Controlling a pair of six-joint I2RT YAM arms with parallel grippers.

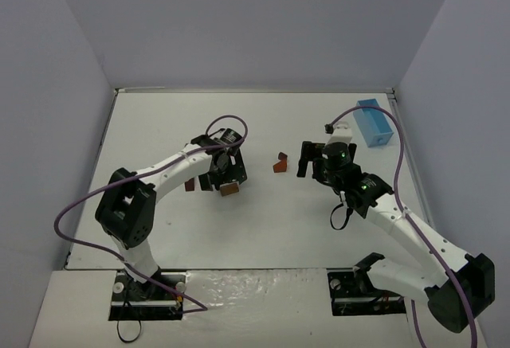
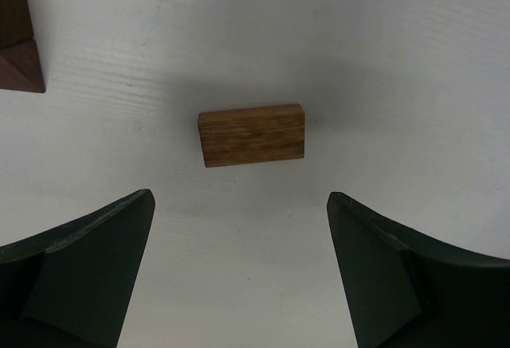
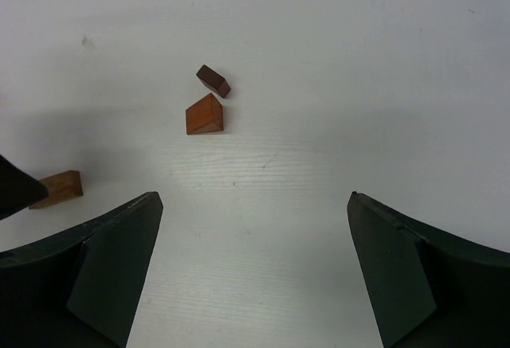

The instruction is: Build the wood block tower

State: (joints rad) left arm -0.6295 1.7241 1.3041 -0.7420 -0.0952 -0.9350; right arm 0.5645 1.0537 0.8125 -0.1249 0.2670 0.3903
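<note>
Top view from above and behind, wrist views looking down near table [image 1: 279, 228], all sharing tan block [image 2: 252, 134]

Upper left of the left wrist view: we see a dark brown block [image 2: 17, 37] cut off by the top and left edges, so its full shape is unclear. Left edge of the right wrist view: a tan block [image 3: 60, 188] is partly covered by a blurred dark shape [image 3: 12, 189]. Centre of the top view: two small blocks [image 1: 279, 162] are too tiny for us to tell apart.
</note>
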